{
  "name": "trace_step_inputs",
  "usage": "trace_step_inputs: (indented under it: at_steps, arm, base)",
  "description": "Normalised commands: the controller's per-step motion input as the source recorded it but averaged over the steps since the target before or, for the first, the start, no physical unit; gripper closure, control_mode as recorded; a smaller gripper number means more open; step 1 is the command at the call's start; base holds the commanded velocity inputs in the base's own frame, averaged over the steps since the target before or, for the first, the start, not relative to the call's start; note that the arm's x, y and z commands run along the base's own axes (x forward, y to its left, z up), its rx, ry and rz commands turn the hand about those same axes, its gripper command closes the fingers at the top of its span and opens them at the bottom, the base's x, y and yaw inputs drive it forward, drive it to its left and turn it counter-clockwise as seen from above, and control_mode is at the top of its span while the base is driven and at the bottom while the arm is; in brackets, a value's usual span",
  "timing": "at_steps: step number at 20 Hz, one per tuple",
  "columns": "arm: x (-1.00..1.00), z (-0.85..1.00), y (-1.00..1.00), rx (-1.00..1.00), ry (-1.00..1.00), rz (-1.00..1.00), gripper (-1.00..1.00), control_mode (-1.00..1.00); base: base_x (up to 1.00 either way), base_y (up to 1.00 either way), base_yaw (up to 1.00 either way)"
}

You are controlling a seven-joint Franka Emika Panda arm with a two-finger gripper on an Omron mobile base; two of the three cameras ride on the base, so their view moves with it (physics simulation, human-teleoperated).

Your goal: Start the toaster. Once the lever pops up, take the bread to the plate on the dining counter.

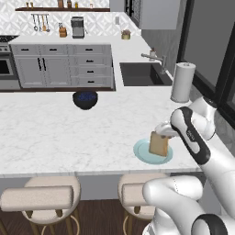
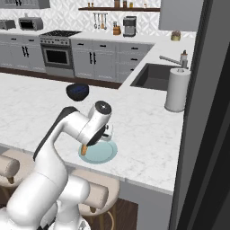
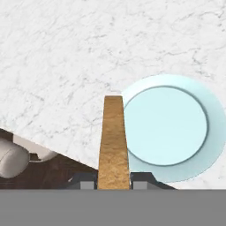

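Note:
My gripper (image 1: 163,133) is shut on the top of the bread (image 1: 159,145), a golden-tan slice with a brown crust that hangs upright. Below it the pale blue-green plate (image 1: 146,156) lies on the dining counter (image 1: 69,133), near its stool-side edge. In the hand view the bread (image 3: 113,137) shows edge-on between my fingertips (image 3: 84,181), over the plate's (image 3: 170,126) rim rather than its middle. From the right base, my arm hides most of the slice above the plate (image 2: 101,152). Far back, a small boxy grey appliance (image 2: 30,23) may be the toaster; I cannot tell.
A dark bowl (image 1: 85,99) of blue contents sits on the counter beyond the plate to the left. A paper towel roll (image 1: 182,82) stands at the right, by the sink (image 1: 142,74). Round beige stools (image 1: 46,197) are tucked under the counter's near edge.

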Motion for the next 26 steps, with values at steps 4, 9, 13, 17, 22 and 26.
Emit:
trace_step_inputs:
  at_steps: [4,9,13,17,22,26]
  arm:
    - [0.43,-0.21,0.0,0.0,-0.08,0.2,1.0,-1.0]
    - [0.39,-0.37,0.0,0.0,-0.06,0.19,1.0,-1.0]
    - [0.24,-0.28,0.0,0.02,0.0,0.13,1.0,-1.0]
    - [0.3,-0.26,0.0,0.01,0.0,0.1,1.0,-1.0]
    - [0.35,-0.18,0.0,0.0,0.0,0.08,1.0,-1.0]
    - [0.12,-0.24,0.0,0.0,0.0,0.08,1.0,-1.0]
  base:
    - [0.0,0.0,0.0]
    - [0.0,0.0,0.0]
    - [0.0,0.0,0.0]
    - [0.0,0.0,0.0]
    - [0.0,0.0,0.0]
    - [0.0,0.0,0.0]
